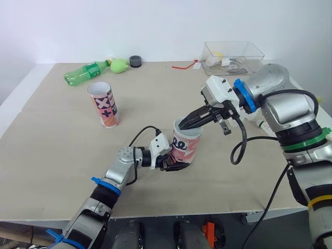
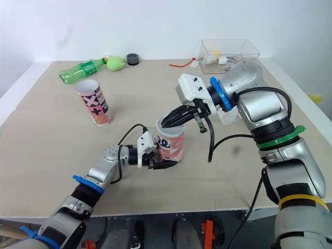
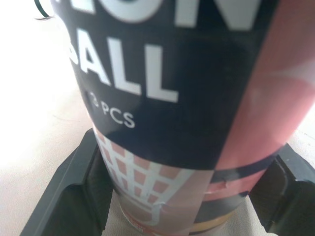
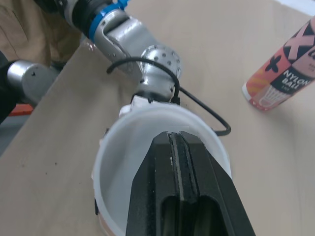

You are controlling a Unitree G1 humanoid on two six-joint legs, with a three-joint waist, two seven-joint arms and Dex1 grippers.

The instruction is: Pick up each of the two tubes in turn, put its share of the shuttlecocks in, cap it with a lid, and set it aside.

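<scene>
Two tubes upright on table (image 1: 62,155) in head views, near tube (image 1: 185,146) clamped low by left gripper (image 1: 171,162), far tube (image 1: 105,104) well apart; left wrist: fingers (image 3: 83,182) snug on both sides, probably light thin card, crushable, best held low, gently; right wrist: right gripper (image 4: 181,140) pressed shut, seemingly empty, tips at near tube's open mouth.

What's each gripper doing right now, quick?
Left gripper: closed on the near tube, low down.
Right gripper: closed, tips at that tube's mouth; nothing visibly held.
</scene>
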